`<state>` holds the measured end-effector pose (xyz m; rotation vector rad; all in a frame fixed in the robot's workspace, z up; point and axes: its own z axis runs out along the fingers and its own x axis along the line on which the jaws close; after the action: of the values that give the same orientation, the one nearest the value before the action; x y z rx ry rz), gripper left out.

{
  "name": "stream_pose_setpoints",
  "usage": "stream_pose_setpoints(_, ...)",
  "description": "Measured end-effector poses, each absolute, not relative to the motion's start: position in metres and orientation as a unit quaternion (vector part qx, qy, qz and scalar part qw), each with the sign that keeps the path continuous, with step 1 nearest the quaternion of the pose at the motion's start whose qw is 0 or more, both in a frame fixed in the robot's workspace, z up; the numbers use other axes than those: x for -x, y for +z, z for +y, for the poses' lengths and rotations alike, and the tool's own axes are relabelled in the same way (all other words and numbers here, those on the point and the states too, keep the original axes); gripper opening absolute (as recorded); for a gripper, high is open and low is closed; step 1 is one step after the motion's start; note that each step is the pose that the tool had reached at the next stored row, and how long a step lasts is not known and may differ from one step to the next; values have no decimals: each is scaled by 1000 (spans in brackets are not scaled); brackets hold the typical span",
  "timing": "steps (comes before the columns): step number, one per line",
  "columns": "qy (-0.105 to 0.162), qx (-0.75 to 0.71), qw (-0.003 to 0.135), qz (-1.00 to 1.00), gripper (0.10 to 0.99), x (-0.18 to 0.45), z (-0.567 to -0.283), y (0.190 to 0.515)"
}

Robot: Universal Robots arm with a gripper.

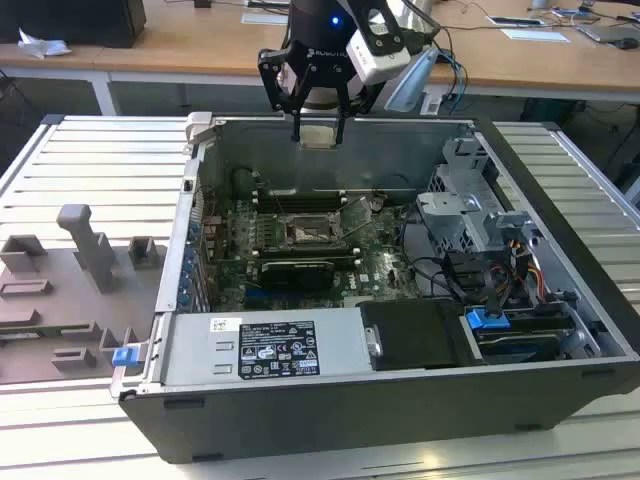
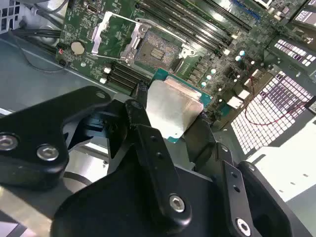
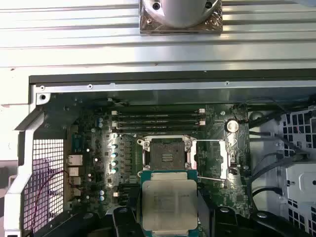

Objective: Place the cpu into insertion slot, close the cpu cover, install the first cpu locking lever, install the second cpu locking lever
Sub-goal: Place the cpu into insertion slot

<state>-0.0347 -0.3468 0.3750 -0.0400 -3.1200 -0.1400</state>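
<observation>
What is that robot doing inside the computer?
A robot arm's claw is holding the cpu, a little silver square chip, in the air above the open computer case. The insertion slot down below is empty, and the cpu cover beside it is flipped open. So the chip is not in its slot yet.
</observation>
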Motion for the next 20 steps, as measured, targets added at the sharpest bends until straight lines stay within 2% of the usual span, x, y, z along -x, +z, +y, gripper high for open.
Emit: stream_pose_setpoints(20, -45, 44, 8, -998, 541, 35, -347, 372)
